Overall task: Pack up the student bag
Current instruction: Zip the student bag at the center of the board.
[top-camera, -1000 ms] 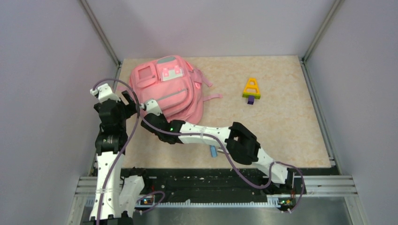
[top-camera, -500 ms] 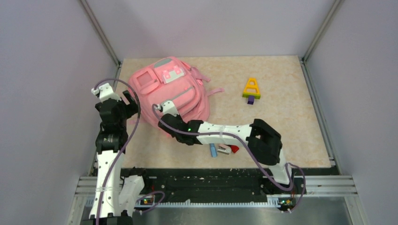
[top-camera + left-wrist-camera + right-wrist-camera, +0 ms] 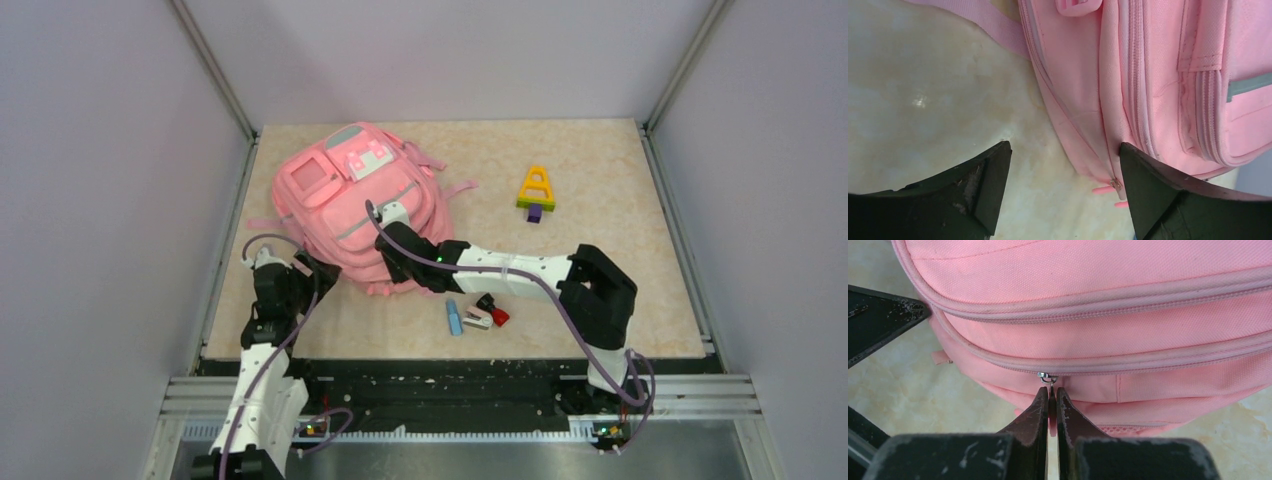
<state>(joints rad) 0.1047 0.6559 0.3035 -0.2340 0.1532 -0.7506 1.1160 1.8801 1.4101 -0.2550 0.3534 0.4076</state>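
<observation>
Zips and pink fabric fill both my wrist views. The student bag [image 3: 350,205] lies front-up on the far left part of the tabletop [image 3: 600,270], its patch end toward the back wall and its rounded end toward me. My right claw [image 3: 1052,392] is at that near end, fingers squeezed together with only a sliver between them, pinching the zip pull [image 3: 1050,382] that hangs from the lowest zip line. The rest of the bag rises directly beyond my fingertips. My left claw [image 3: 1064,146] sits at the bag's near-left corner, spread wide and holding nothing. One finger [image 3: 990,175] is over bare tabletop and the other finger [image 3: 1148,185] is just beside the bag's side seam, next to two small pink zip tabs [image 3: 1108,190]. A pink strap [image 3: 993,22] trails across the table beyond. Under my right forearm lie a small blue item [image 3: 454,318], a pink-and-white stapler and a red-and-black item. A yellow triangular block toy [image 3: 537,192] stands well apart to the right.
</observation>
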